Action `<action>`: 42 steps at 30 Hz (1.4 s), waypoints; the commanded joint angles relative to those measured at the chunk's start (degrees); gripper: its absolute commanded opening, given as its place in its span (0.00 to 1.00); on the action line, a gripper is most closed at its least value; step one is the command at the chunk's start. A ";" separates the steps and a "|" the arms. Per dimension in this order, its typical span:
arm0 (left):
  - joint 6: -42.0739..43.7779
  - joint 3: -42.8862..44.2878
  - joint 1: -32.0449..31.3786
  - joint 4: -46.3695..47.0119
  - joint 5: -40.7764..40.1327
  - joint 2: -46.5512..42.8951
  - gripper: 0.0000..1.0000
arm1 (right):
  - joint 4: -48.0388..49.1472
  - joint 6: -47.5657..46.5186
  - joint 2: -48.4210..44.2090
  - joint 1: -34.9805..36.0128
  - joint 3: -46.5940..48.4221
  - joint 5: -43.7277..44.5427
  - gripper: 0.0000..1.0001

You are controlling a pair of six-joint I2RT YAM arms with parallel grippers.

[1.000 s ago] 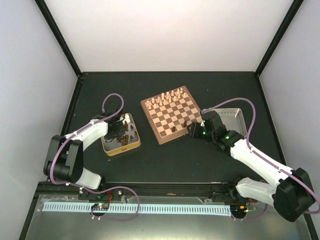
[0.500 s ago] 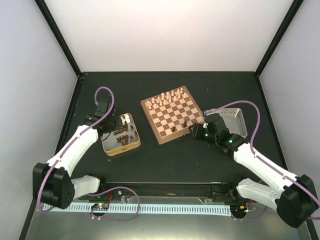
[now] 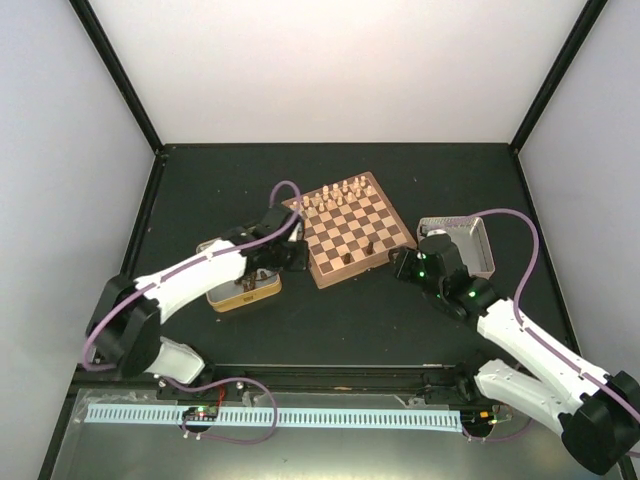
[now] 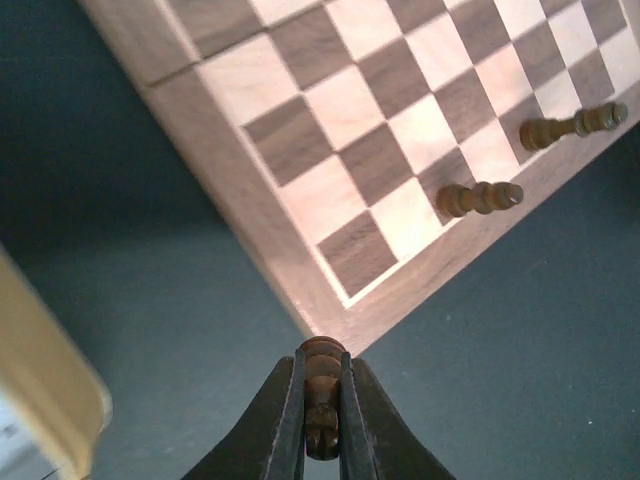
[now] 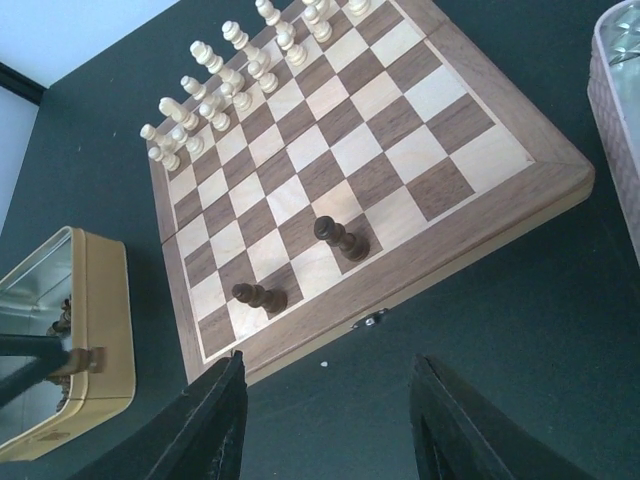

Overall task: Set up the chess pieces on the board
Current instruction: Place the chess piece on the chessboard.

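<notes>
Left pincer is gripping a dark piece off the board's 7 o'clock corner, probably needing a slow upright set-down; right pincer is hovering half-open, empty, at 4 o'clock.

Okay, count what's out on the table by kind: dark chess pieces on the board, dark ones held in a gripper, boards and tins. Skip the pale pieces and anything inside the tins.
Dark chess pieces standing on the board: 2
Dark chess piece held in the left gripper: 1
Board: 1
Tins: 2
Total: 6
</notes>
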 commanded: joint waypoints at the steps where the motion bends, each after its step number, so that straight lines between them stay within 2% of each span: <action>1: -1.03 7.02 -5.34 0.72 -5.46 6.84 0.08 | -0.62 0.77 -1.52 -0.15 -1.19 2.75 0.45; 4: 0.03 11.82 -9.04 -1.09 -10.66 11.34 0.08 | -0.75 0.76 -2.16 -0.09 -1.49 3.17 0.45; 13: 0.81 22.97 -14.65 -8.24 -15.40 23.95 0.08 | -1.06 0.74 -2.05 -0.14 -1.41 3.47 0.46; 29: 1.25 27.46 -15.01 -9.36 -20.42 30.68 0.07 | -1.09 0.33 -1.43 -0.18 -1.25 3.35 0.46; 37: 1.47 27.50 -14.83 -9.33 -19.77 32.18 0.08 | -1.76 0.21 -1.95 -0.18 -1.06 3.91 0.46; 42: 1.51 27.53 -14.74 -9.08 -18.68 32.33 0.13 | -1.66 0.27 -1.74 -0.18 -1.01 3.73 0.46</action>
